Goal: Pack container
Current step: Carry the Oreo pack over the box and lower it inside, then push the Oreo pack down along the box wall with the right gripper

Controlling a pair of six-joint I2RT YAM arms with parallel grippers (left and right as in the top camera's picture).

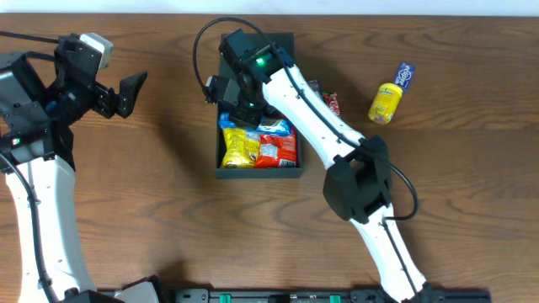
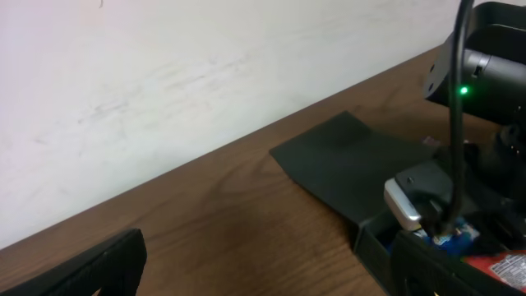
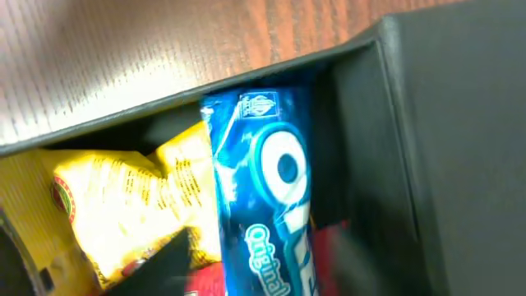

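The container (image 1: 257, 174) is a dark open box at the table's middle, its lid (image 1: 285, 42) lying flat behind it. Inside lie a yellow packet (image 1: 238, 147) and a red packet (image 1: 278, 150). My right gripper (image 1: 242, 118) hangs over the box's far half. In the right wrist view a blue cookie packet (image 3: 263, 164) lies in the container (image 3: 362, 140) between the spread fingers of that gripper (image 3: 263, 271), with gaps on both sides. My left gripper (image 1: 133, 93) is far to the left above bare wood. It stands wide open (image 2: 259, 275) and empty.
A yellow snack (image 1: 386, 103) and a small blue packet (image 1: 405, 76) lie on the table to the right. A red wrapper (image 1: 331, 103) shows beside the box's right wall, partly under my right arm. The pale wall (image 2: 164, 82) rises behind the table.
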